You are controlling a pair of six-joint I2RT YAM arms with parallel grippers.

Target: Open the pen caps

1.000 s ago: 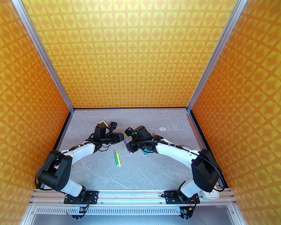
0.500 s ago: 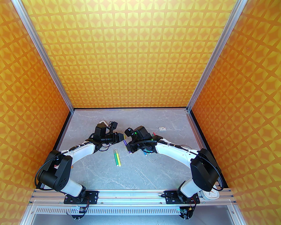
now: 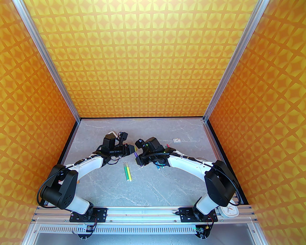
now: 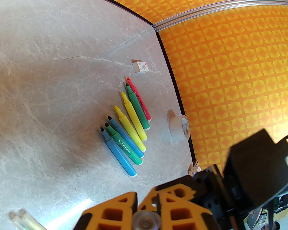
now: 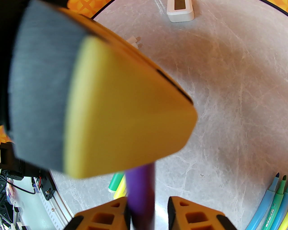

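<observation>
A purple pen [image 3: 136, 155] hangs in the air between both grippers. My left gripper [image 3: 134, 150] is shut on its translucent pen cap [image 4: 146, 221], seen end-on between the yellow fingers [image 4: 117, 208]. My right gripper [image 5: 148, 215] is open around the purple barrel [image 5: 141, 191]: the barrel lies against one finger and a gap shows on the other side. Several uncapped pens [image 4: 126, 132] lie in a row on the table. A green pen [image 3: 125, 170] and a yellow pen [image 3: 129, 173] lie below the grippers. Loose pen caps [image 4: 20, 221] lie together on the table.
A tape roll [image 4: 180, 128] and a small white box [image 4: 140, 66] sit near the table's right edge. A white block [image 5: 180, 9] lies at the far left. A white device [image 3: 228, 210] rests by the right arm's base. Patterned orange walls enclose three sides.
The left gripper has shut on the cap end of the purple pen. The right gripper's jaws have parted from the barrel, and the right arm has shifted slightly left.
</observation>
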